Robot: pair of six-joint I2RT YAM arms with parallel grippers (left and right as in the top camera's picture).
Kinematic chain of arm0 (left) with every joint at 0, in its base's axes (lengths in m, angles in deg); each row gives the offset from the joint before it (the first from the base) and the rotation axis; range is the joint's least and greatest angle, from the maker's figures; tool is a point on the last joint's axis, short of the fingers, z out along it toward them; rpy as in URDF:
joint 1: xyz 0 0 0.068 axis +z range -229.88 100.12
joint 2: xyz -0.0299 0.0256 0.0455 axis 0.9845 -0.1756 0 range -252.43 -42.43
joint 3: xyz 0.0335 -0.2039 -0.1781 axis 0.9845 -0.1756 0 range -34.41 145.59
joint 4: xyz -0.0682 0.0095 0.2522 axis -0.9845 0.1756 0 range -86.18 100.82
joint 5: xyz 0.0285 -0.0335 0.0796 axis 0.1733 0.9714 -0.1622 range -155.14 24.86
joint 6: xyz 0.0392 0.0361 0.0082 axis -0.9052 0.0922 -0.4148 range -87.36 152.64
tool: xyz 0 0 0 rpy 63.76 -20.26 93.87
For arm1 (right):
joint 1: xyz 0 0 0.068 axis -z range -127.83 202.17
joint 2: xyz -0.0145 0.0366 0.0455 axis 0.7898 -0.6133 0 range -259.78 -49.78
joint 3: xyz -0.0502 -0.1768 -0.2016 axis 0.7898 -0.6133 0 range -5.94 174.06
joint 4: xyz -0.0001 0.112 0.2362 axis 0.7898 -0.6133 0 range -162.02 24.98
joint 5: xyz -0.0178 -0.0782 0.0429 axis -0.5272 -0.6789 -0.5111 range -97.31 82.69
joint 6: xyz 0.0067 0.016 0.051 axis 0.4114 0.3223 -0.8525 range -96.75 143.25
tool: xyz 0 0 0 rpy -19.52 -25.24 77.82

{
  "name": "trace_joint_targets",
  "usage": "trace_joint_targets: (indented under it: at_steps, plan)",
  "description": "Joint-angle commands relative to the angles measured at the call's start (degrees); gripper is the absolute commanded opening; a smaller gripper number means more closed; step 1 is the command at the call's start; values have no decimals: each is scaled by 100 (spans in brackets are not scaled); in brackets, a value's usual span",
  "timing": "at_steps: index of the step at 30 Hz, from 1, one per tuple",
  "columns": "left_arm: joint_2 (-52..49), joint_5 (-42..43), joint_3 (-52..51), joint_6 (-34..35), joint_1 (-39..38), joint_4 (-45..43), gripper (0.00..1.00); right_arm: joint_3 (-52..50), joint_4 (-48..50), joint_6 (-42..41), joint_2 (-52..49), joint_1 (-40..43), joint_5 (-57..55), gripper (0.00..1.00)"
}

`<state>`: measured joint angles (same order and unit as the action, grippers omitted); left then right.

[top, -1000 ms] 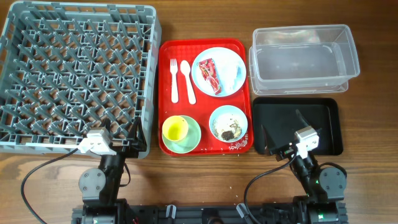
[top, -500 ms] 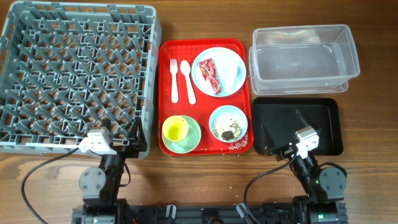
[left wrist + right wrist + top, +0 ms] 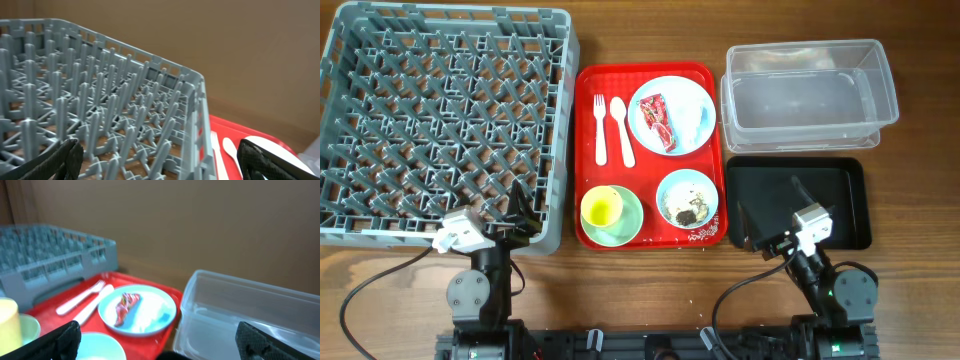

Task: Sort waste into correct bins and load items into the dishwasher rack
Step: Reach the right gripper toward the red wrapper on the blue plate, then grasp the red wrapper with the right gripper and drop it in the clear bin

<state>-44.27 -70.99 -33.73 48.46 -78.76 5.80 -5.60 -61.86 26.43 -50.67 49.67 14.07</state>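
Observation:
The grey dishwasher rack (image 3: 420,100) fills the left. On a red tray (image 3: 645,165) lie a white fork (image 3: 600,128) and spoon (image 3: 623,130). A light blue plate (image 3: 672,90) holds the red wrapper (image 3: 658,122) and white napkin (image 3: 697,115). The yellow cup (image 3: 602,207) stands in the pale green bowl (image 3: 628,225). The light blue bowl (image 3: 687,200) holds rice and dark bits. The clear tub (image 3: 810,100) and black tray (image 3: 840,185) are on the right. My left gripper (image 3: 510,212) (image 3: 160,170) is open over the rack's near right corner. My right gripper (image 3: 772,205) (image 3: 160,345) is open over the black tray.
The left wrist view shows the rack's pegs (image 3: 100,100) close below, with the fork (image 3: 216,150) beyond its wall. The right wrist view shows the plate (image 3: 137,315), the wrapper (image 3: 125,304) and the tub (image 3: 250,315) ahead. Wooden table runs along the front.
My left gripper has swung to the left, further over the rack's near edge. The right arm and all the objects have not moved.

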Motion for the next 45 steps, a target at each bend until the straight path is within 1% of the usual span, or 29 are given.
trace_joint_targets:
  at_steps: [1,3,4,6,9,11,13,14,15,16,18,20,21,22,24,26,27,28,29,30,34,35,36,37,38,39,40,42,45]
  plan:
    - [-15,774,-35,157,-13,-507,100,98,264,-1399,46,22,352,100]
    - [-15,1167,33,160,-11,-1239,100,490,177,-1707,-4,22,579,100]
    - [-17,1161,201,162,-11,-1314,100,787,15,-1821,-103,22,592,100]
    - [-94,1121,643,153,-11,-1069,100,1349,-407,-1858,-354,22,595,100]
    - [-625,1121,1777,160,-11,92,100,2992,-1836,-1818,-1484,22,564,100]
    - [-1222,1147,2627,160,-11,874,100,4118,-2903,-1552,-2461,22,564,100]
    - [-2002,1231,3591,157,-11,1615,100,5742,-4557,-761,-3888,22,542,100]
    - [-2505,1333,4218,157,-11,2129,100,6658,-5388,-638,-4684,22,551,100]
    - [-2946,1438,4767,157,-11,2586,100,7427,-5904,-640,-5375,22,610,100]
    - [-3283,1508,5182,155,-11,2914,100,7809,-6067,-656,-5764,22,616,100]
    - [-3858,1545,5810,155,-11,3355,100,8356,-6290,-1207,-6599,22,885,100]
    - [-4140,1545,5943,155,-11,3418,100,8474,-5886,-1086,-7289,-136,1714,100]
    - [-4207,1545,5943,155,-11,3477,100,8494,-5823,-1154,-7576,-361,1528,100]
    - [-4280,1543,5943,155,-11,3565,100,8494,-5786,-1386,-7893,-704,970,100]
    - [-4459,1543,5943,155,-11,3823,100,8494,-5731,-2083,-8856,-1856,-1093,100]
    - [-4546,1543,5943,153,-11,3904,100,8494,-5595,-2337,-9342,-2264,-1729,100]
    - [-4612,1543,5943,155,-11,3934,100,8494,-5357,-2463,-9807,-2503,-2039,97]
    - [-4666,1543,5943,155,-11,3947,100,8494,-5086,-2461,-10225,-2623,-2114,91]
    - [-4725,1543,5943,155,-11,3947,100,8494,-4887,-2468,-10509,-2671,-2227,82]
    - [-4784,1543,5943,153,-11,3947,100,8494,-4599,-2485,-10876,-2684,-2406,79]
    - [-4988,1543,5943,153,-11,3947,100,8494,-3766,-2592,-11919,-2583,-2457,74]
    - [-5029,1543,5943,155,-11,3947,100,8494,-3663,-2588,-12067,-2566,-2385,72]
    - [-5069,1543,5943,153,-11,3947,100,8494,-3613,-2586,-12190,-2564,-2277,66]
    - [-5106,1543,5943,155,-11,3947,100,8494,-3602,-2586,-12281,-2564,-2155,55]
    - [-5163,1543,5943,155,-11,3947,100,8494,-3628,-2581,-12351,-2564,-2020,41]
    - [-5217,1543,5943,153,-11,3947,100,8498,-3679,-2566,-12349,-2564,-2006,11]
    - [-5243,1543,5943,155,-11,3947,100,8529,-3766,-2570,-12279,-2564,-2004,4]
    - [-5320,1543,5943,155,-11,3947,100,8666,-3976,-2568,-12021,-2538,-2009,4]
    - [-5458,1543,5943,153,-11,3947,100,8802,-4221,-2590,-11103,-2415,-2009,4]
